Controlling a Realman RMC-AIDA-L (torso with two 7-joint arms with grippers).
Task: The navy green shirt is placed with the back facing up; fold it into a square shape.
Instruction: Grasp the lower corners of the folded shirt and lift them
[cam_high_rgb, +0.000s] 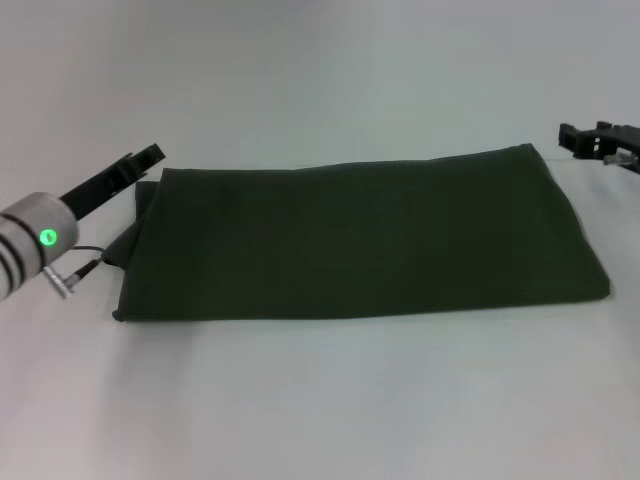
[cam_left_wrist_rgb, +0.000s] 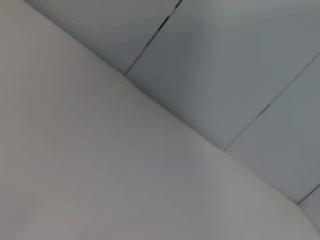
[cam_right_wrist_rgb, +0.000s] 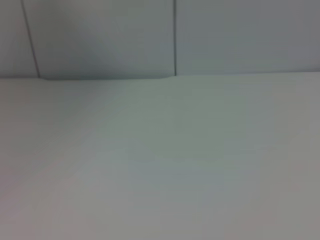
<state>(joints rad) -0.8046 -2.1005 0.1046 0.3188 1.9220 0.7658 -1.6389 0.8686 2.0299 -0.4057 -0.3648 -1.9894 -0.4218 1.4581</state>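
The navy green shirt (cam_high_rgb: 360, 235) lies flat on the white tabletop (cam_high_rgb: 320, 410) as a wide rectangle, its long sides already doubled in, so it looks part-way folded; what remains, as I judge it, is to bring one short end over the other to make a square.

The left end effector (cam_high_rgb: 150, 157) sits just beside the shirt's far corner on the robot's left side, where a little extra cloth bulges out past the folded edge. I cannot tell whether it is spread or pressed together, since its dark fingers are seen edge-on. The right end effector (cam_high_rgb: 580, 138) hovers just off the opposite far corner, a little apart from the fabric; its state cannot be told either. Neither appears to be pinching cloth. Both wrist views show only bare tabletop and the panelled wall (cam_left_wrist_rgb: 240, 60) behind, so they give no help.

To do this step well, each end effector should probably take a corner of the same short end, catching every layer, not just the top one. The loose bulge next to the left end effector wants tucking or gathering first, or the finished edge will be lumpy. Lift only just clear, carry the end across evenly so both corners travel together, and lay edge on edge. Soft fabric will sag and slide if dragged.
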